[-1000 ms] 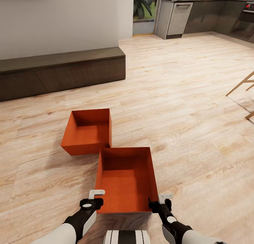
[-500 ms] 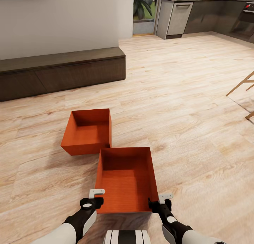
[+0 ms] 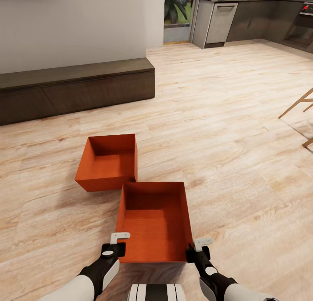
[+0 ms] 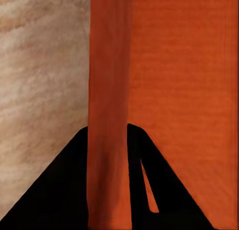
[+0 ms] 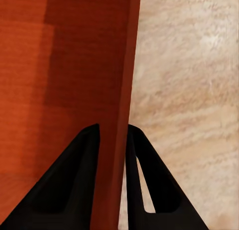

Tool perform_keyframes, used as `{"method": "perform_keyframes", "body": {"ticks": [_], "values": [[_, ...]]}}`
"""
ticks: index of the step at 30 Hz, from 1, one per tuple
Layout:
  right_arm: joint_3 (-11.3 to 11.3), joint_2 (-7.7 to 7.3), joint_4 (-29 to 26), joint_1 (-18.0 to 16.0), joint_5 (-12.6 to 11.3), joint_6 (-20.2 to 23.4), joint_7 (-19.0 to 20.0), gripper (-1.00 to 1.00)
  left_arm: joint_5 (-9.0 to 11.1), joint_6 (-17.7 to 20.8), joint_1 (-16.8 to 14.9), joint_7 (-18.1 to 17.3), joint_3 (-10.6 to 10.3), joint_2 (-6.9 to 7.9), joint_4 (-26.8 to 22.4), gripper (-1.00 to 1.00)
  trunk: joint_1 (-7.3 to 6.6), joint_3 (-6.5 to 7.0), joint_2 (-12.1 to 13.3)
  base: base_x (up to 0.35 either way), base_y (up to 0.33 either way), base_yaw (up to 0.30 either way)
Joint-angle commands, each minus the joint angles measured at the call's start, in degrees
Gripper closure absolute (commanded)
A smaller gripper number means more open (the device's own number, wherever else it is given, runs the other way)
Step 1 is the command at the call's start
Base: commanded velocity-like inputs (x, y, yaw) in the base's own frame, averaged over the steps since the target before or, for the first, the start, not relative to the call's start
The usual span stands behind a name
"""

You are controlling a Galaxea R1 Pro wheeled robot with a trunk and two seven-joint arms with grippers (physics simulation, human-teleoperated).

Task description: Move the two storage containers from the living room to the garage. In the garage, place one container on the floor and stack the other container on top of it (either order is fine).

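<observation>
Two orange-red storage containers lie open-topped on the living room's light wood planks. The far container point(image 3: 108, 162) sits a little left, its near right corner touching the near container point(image 3: 154, 222). My left gripper point(image 3: 117, 245) is shut on the near container's left wall close to its front corner. In the left wrist view that wall point(image 4: 109, 65) runs between the dark fingers of the gripper point(image 4: 109, 129). My right gripper point(image 3: 194, 249) is shut on the right wall, and the right wrist view shows the wall point(image 5: 127, 65) pinched in the gripper point(image 5: 113, 127).
A long low dark-brown cabinet point(image 3: 78, 90) runs along the white wall at the back left. A doorway with a plant point(image 3: 176, 14) and grey kitchen units point(image 3: 243, 18) lie far ahead. Wooden chair legs point(image 3: 300, 105) reach in at the right edge.
The near container's front edge has shifted slightly up and to the left with both grippers on it. The far container has stayed put.
</observation>
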Motion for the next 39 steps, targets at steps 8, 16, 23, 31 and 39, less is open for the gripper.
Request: {"method": "perform_keyframes", "body": {"ticks": [8, 16, 23, 31, 39], "values": [[-0.7, -0.02, 0.1, 0.0, -1.3, -0.4, -0.6, 1.0, -0.3, 0.3, 0.0, 0.7, 0.0, -0.1, -0.3, 1.0, -0.01, -0.03, 0.0, 0.0, 0.0, 0.0], [-0.7, -0.02, 0.1, 0.0, -1.3, -0.4, -0.6, 1.0, -0.2, 0.3, 0.0, 1.1, 0.0, -0.63, -0.2, 1.0, -0.45, 0.33, 0.8, 0.0, 0.0, 0.0], [-0.8, -0.02, 0.1, 0.0, -1.4, -0.4, -0.6, 1.0, -0.2, 0.3, 0.0, 0.8, 0.1, -0.64, -0.3, 1.0, -1.99, 1.58, 3.6, 0.0, 0.0, 0.0], [-0.8, -0.02, 0.1, -0.1, -1.6, -0.4, -0.6, 1.0, -0.2, 0.3, 0.0, 0.8, 0.1, -0.64, -0.4, 1.0, -3.74, 3.02, 6.8, 0.0, 0.0, 0.0], [-0.8, -0.02, 0.1, 0.0, -1.6, -0.4, -0.6, 1.0, -0.2, 0.3, 0.0, 0.9, 0.2, -0.64, -0.5, 1.0, -5.5, 4.46, 10.0, 0.0, 0.0, 0.0]]}}
